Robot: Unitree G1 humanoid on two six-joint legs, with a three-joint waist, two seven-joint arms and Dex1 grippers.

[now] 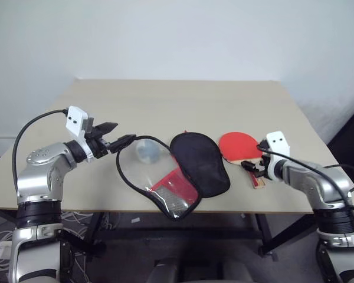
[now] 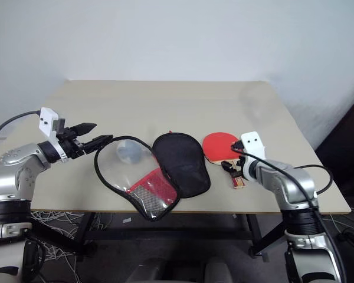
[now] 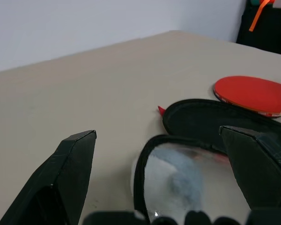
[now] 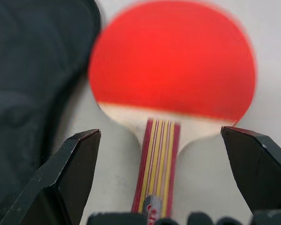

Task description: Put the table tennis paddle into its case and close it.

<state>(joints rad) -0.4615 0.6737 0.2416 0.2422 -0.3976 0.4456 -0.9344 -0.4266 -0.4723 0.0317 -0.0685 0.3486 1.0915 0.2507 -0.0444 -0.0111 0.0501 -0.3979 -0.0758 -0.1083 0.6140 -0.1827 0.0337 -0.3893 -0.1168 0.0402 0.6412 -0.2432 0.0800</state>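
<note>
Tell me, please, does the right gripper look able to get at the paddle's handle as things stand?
Probably yes: the right gripper is open over the table tennis paddle, its handle lying bare between the fingers.

Table tennis paddle [image 1: 239,145]: round red blade, pale wooden handle striped red, lying flat, handle toward the near edge. Case [image 1: 168,172]: paddle-shaped pouch, black trim, unzipped and spread open (black half just beside the blade, clear half with red mesh opposite).

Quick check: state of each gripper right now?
Left gripper: open, empty, at the case rim.
Right gripper: open, empty, over the paddle handle.
</note>
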